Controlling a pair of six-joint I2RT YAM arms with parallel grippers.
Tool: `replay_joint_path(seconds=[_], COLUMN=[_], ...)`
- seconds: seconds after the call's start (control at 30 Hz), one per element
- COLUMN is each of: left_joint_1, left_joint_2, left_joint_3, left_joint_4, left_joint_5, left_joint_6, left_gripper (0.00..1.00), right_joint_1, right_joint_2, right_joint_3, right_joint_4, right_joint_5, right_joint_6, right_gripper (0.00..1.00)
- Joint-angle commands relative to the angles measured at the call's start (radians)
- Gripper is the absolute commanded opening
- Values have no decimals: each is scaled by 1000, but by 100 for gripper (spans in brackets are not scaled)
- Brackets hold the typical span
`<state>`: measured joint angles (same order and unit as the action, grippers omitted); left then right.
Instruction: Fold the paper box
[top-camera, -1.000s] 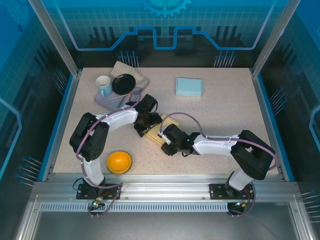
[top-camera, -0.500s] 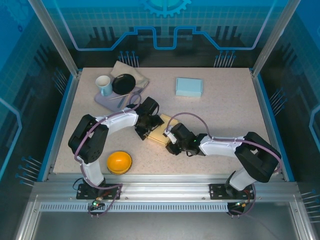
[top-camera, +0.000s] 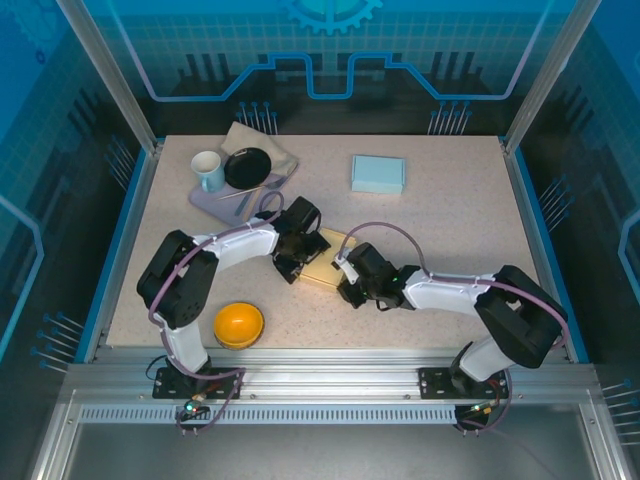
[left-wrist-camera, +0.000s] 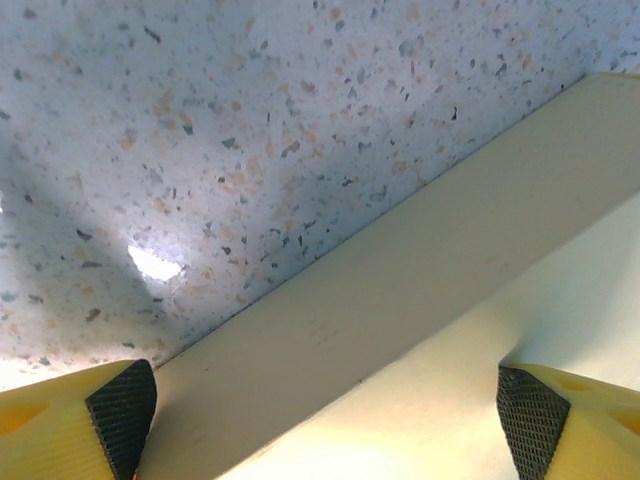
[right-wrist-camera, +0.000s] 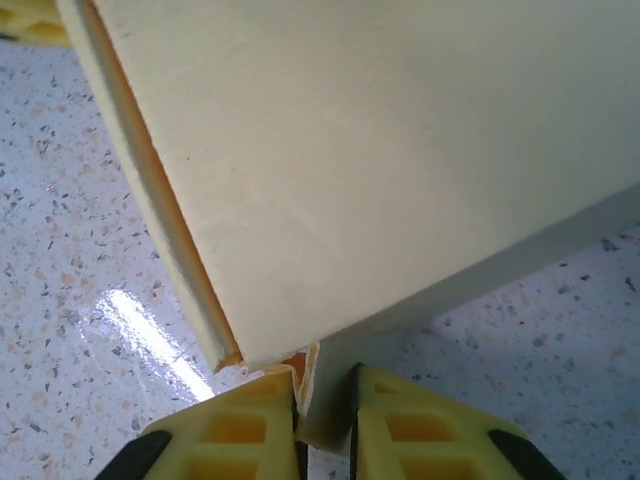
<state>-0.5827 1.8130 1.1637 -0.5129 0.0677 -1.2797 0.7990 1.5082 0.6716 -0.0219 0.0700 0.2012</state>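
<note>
No lettering, label, brand, number or sign can be read on anything here

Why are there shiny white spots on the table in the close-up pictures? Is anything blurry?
Left wrist: light bouncing off the glossy table makes the white glare spot, and a soft shadow darkens the left side. Right wrist: a glare streak lies on the table beside the paper box, and the nearest bits look slightly soft. Top external: evenly lit and sharp.

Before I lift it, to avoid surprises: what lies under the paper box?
Speckled table shows around the paper box; whatever lies beneath is covered by the box itself.
</note>
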Motion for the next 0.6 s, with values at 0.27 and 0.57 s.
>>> replay_joint_path(seconds=[0.27,0.57], left_joint_1=[-70,-47], left_joint_2=[19,20], left_joint_3=[-53,-49], left_joint_4=[-69,-103], left_joint_5=[71,25], left_joint_6=[-98,-83], left_gripper=[92,92], right_joint_1=[-31,-65], right_joint_2=[-42,-91], right_joint_3=[-4,11], right_joint_4=[123,-22], right_joint_5=[-142,-270], right_joint_6=[131,-27], right_gripper=[17,36])
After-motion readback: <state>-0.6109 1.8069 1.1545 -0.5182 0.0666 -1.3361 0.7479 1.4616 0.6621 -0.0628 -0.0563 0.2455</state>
